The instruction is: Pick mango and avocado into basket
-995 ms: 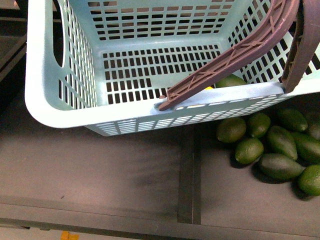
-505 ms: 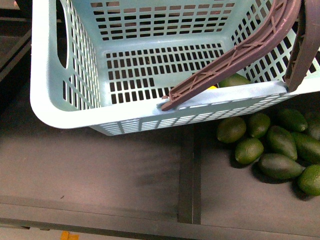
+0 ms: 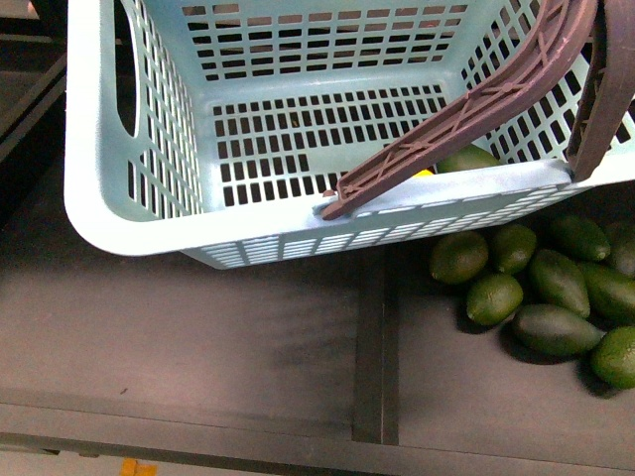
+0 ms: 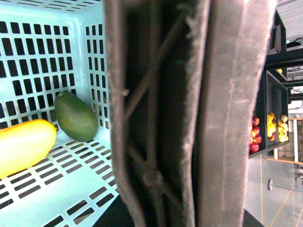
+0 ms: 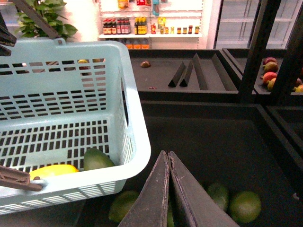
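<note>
The light teal basket hangs over the dark shelf, filling the upper part of the front view. Its brown handles swing up to the right. In the left wrist view a handle fills the middle; my left gripper is shut on it and its fingers are hidden. On the basket floor the yellow mango and the dark green avocado lie side by side. My right gripper is shut and empty, just outside the basket rim, above loose avocados.
Several loose avocados lie on the dark shelf right of a divider strip. More of them show under my right gripper. Red and yellow fruit sit in a far bin. Dark uprights stand to the right.
The basket has drifted slightly to the right in the front view. The loose avocados on the shelf have not moved.
</note>
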Controlling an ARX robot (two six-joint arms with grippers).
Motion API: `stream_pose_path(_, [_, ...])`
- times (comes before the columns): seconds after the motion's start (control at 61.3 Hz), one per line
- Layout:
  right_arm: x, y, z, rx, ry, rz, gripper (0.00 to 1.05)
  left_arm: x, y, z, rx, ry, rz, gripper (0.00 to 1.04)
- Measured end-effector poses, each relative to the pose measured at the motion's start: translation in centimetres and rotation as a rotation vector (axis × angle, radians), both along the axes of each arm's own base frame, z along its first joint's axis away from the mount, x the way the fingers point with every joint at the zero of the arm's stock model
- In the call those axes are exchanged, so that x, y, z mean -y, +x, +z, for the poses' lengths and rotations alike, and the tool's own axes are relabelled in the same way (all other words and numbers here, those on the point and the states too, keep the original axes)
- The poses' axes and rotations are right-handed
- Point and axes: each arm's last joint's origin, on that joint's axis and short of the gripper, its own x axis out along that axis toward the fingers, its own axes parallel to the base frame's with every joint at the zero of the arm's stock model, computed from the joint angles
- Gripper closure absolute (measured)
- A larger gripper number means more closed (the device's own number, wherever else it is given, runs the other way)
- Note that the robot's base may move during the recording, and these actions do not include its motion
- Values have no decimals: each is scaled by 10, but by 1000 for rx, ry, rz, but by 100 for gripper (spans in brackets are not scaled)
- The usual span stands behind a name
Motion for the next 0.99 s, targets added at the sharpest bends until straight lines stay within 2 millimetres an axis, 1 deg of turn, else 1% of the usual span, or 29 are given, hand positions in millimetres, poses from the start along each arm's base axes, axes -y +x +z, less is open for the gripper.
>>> stream_pose_path(0.636, [0, -15, 0, 2, 0, 0, 103, 0, 0, 0, 0, 0, 0, 90])
stream_pose_path(0.717, [0, -21, -4, -31, 0, 0, 103, 0, 0, 0, 0, 0, 0, 90])
stream_pose_path(0.783, [0, -25, -3, -11, 0, 0, 103, 0, 0, 0, 0, 0, 1, 90])
stream_pose_path(0.995, [0, -26, -3, -4, 0, 0, 103, 0, 0, 0, 0, 0, 0, 90])
